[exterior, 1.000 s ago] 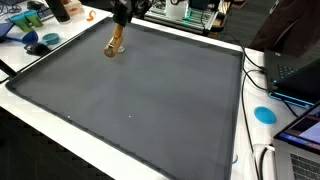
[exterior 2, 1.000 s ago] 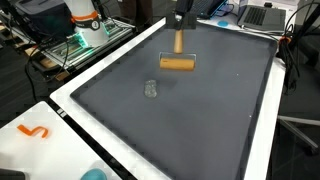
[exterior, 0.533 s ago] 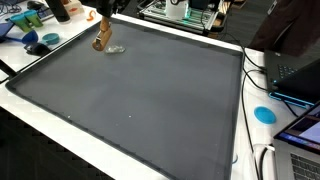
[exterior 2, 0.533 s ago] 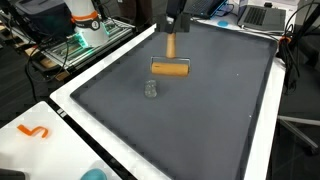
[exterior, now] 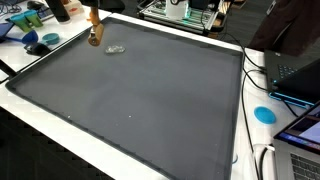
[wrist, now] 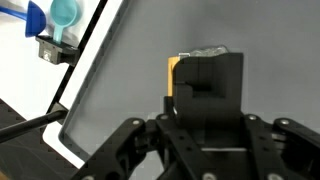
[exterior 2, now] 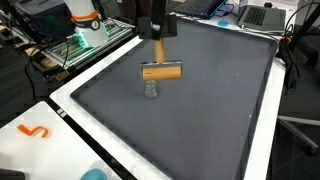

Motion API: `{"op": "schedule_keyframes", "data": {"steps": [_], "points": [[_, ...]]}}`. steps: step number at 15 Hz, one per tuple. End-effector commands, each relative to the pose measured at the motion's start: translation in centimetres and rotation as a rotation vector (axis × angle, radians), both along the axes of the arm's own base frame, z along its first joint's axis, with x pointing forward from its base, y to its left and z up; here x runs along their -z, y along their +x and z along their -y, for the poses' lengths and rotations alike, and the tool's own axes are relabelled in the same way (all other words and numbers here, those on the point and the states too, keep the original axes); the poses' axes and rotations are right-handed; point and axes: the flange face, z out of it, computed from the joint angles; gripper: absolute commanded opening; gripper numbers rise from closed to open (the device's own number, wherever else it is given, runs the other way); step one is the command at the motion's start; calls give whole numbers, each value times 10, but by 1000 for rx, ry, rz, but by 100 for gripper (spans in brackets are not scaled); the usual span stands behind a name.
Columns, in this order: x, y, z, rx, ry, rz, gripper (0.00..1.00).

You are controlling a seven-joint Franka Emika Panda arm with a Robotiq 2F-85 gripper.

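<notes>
My gripper (exterior 2: 157, 35) is shut on the upright handle of a wooden T-shaped tool (exterior 2: 162, 71) and holds it just above a dark grey mat (exterior 2: 210, 110). The tool's crossbar hangs beside a small clear shiny object (exterior 2: 151, 91) lying on the mat. In an exterior view the tool (exterior: 94, 38) hangs at the mat's far left corner, beside the clear object (exterior: 116, 49); the gripper is mostly cut off at the top edge. In the wrist view the gripper (wrist: 205, 92) hides most of the tool; only a wooden edge (wrist: 173, 75) and the shiny object (wrist: 208, 52) show.
The mat (exterior: 150, 100) lies on a white table. Blue items (exterior: 40, 42) sit past its far left corner, a blue disc (exterior: 264, 114) and laptops (exterior: 300, 70) to the right. An orange squiggle (exterior 2: 34, 131) lies on a separate white table. A blue scoop (wrist: 62, 15) shows off the mat.
The gripper has carried the wooden tool sideways across the mat's far end, toward the mat's corner. The clear object has not moved.
</notes>
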Motion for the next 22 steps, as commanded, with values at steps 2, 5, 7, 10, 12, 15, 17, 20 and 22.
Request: {"op": "schedule_keyframes", "data": {"steps": [2, 5, 7, 10, 12, 15, 17, 20, 22], "points": [[-13, -19, 41, -75, 115, -35, 24], [-7, -8, 36, -47, 73, -31, 49], [-4, -7, 31, -52, 73, -35, 49], [-3, -6, 29, -55, 74, -37, 49], [1, -3, 40, -48, 108, -46, 24], [-1, -3, 63, -74, 183, -33, 24], [-1, -5, 80, -85, 246, -26, 24], [-2, -7, 109, -93, 296, -24, 24], [-3, -9, 127, -108, 327, -23, 24]]}}
